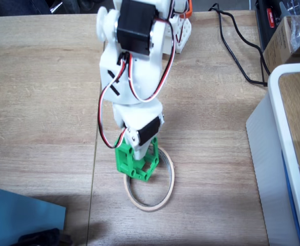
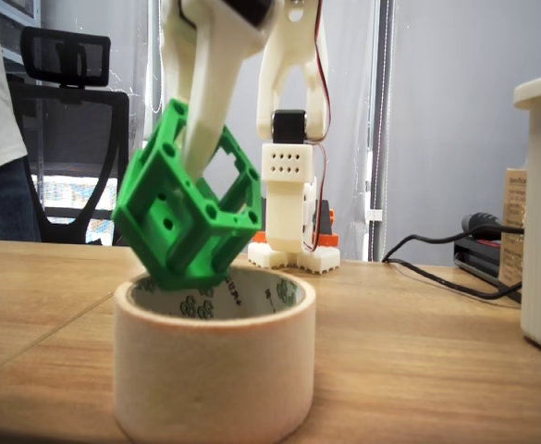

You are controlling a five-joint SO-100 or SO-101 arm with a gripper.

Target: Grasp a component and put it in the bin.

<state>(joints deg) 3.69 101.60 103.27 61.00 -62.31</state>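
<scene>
Tape ring beneath claw-held [image 2: 196, 153] tilted component [image 2: 182, 217]

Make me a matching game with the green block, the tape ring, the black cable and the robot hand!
Things:
1. green block
2. tape ring
3. black cable
4. hand

Clues:
A. lies on the table near the white box
B. sits flat on the table, beige
C. tilted, held up over the ring
D. white, gripping something

Pairs: 1-C, 2-B, 3-A, 4-D
</scene>
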